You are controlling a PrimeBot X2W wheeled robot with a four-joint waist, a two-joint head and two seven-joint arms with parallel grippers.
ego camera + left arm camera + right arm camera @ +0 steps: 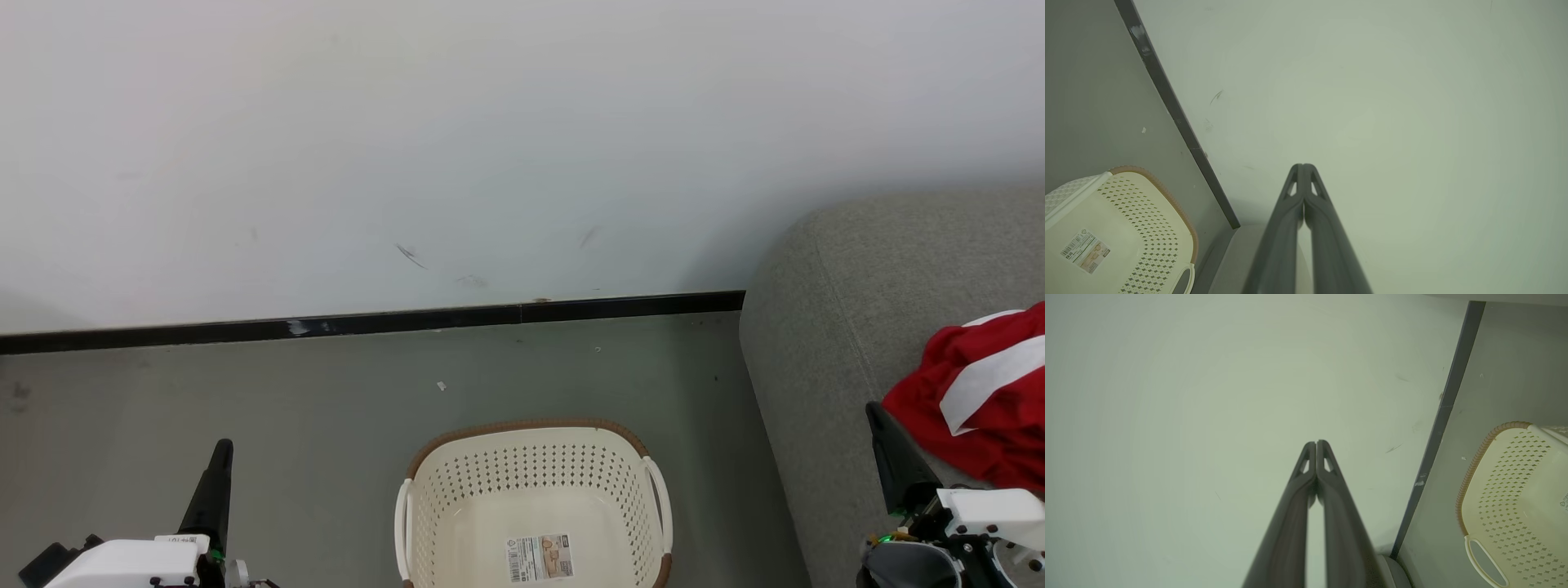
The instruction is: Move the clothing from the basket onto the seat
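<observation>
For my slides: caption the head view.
Empty-looking basket on the floor; red clothing lies on the grey seat at right.

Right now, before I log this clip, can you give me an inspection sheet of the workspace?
Surface: grey floor, bare around the basket.
Job's things: basket stands on the floor, no garment in its visible part, sticker on its bottom; clothing lies heaped on the seat.
Clutter: one small white speck on the floor.
Grippers: left gripper shut, holding nothing; right gripper shut, holding nothing, beside the clothing.
Cables: nothing seen.
Surroundings: white wall with scuffs, black baseboard.
</observation>
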